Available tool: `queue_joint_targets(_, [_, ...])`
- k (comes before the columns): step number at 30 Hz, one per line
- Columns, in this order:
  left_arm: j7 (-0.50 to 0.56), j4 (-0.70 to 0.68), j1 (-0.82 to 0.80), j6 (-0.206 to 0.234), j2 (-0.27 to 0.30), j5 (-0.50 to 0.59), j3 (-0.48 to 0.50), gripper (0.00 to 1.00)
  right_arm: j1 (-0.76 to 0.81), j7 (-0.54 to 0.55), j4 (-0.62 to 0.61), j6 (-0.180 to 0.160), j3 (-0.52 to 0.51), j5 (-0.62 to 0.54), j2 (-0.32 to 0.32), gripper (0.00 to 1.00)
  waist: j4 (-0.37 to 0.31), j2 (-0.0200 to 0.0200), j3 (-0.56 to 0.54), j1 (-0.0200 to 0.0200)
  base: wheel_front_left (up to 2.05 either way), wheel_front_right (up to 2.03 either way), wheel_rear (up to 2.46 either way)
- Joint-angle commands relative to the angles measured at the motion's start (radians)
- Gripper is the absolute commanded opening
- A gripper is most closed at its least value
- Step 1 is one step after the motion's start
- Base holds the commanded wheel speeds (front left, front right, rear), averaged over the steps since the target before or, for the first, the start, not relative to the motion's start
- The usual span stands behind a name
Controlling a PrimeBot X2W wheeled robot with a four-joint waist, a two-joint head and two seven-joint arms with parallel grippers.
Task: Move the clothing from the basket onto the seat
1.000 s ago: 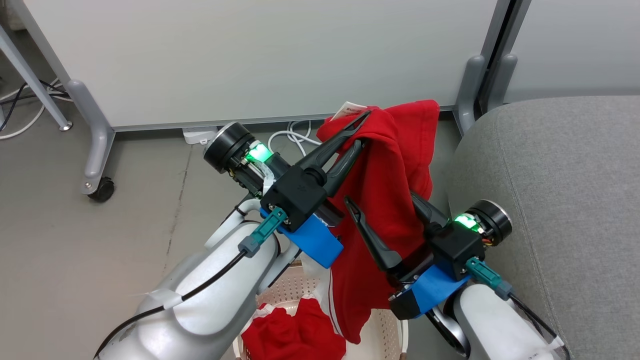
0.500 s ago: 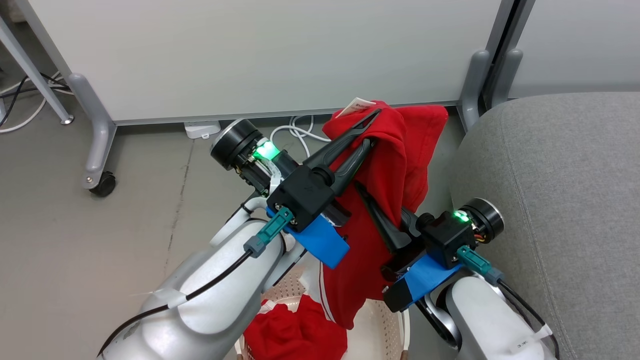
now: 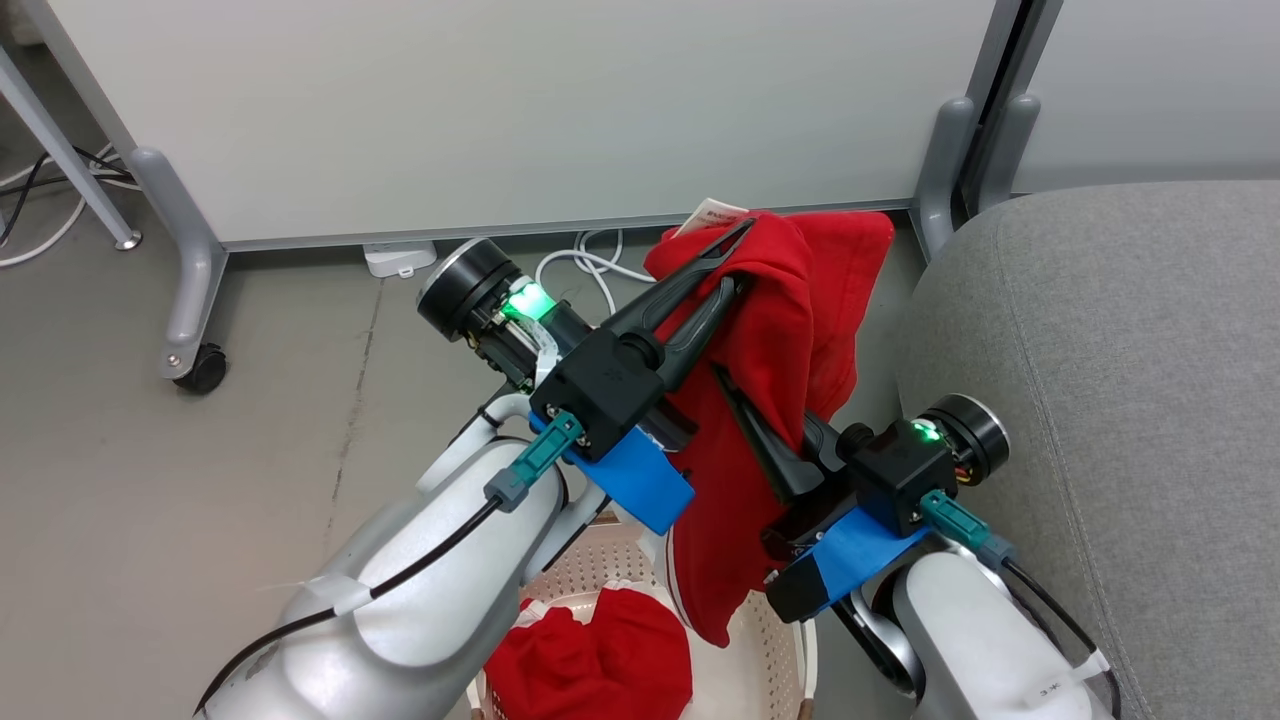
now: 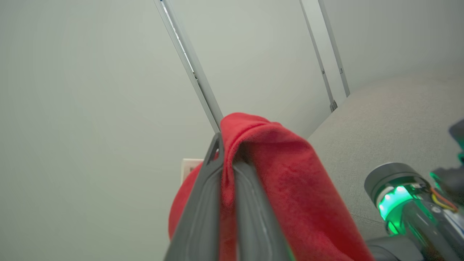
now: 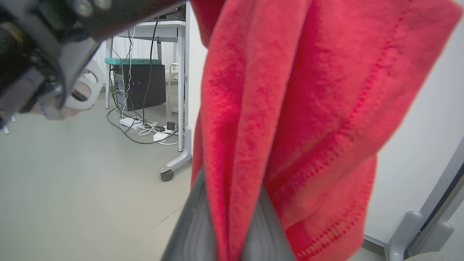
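The floor (image 3: 200,480) is smooth grey, with a thin dark crack (image 3: 352,420) running across it. Two pale partition panels (image 3: 500,100) stand along the back. Their rounded grey feet (image 3: 185,260) rest on the floor, and one has a black caster (image 3: 202,372). A white power strip (image 3: 398,257) lies at the foot of the panel, with a looped white cable (image 3: 585,265) just beside it. At the far left a slim metal leg (image 3: 60,150) slants down near more cables (image 3: 40,215). In the right wrist view, a dark computer tower (image 5: 143,85) stands under a white desk (image 5: 163,24), with tangled cords (image 5: 145,128) on the floor in front. The light is even and soft.
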Motion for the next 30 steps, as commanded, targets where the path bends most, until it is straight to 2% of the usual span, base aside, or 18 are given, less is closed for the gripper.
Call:
queue_joint_targets(1, [-0.005,0.004,0.009,0.004,-0.002,0.006,0.007,1.00,0.008,-0.001,-0.007,0.000,-0.004,0.004,0.002,0.00,0.000,-0.0001,0.000,0.0000,0.00,0.00,0.00])
queue_joint_targets(18, [-0.004,0.013,0.020,0.001,-0.004,0.008,0.018,1.00,0.030,-0.001,-0.036,0.000,-0.063,0.006,0.002,0.00,-0.015,-0.0001,0.016,0.0000,0.00,0.00,0.00])
queue_joint_targets(24, [-0.004,0.014,0.037,-0.005,-0.004,0.002,0.013,1.00,0.056,-0.001,-0.052,0.000,-0.110,-0.016,0.001,0.00,-0.053,-0.0001,0.034,0.0000,0.00,0.00,0.00])
queue_joint_targets(30, [-0.004,0.014,0.053,-0.007,-0.006,-0.001,0.005,1.00,0.079,-0.001,-0.079,0.000,-0.170,-0.034,0.001,0.00,-0.121,-0.0001,0.066,0.0000,0.00,0.00,0.00])
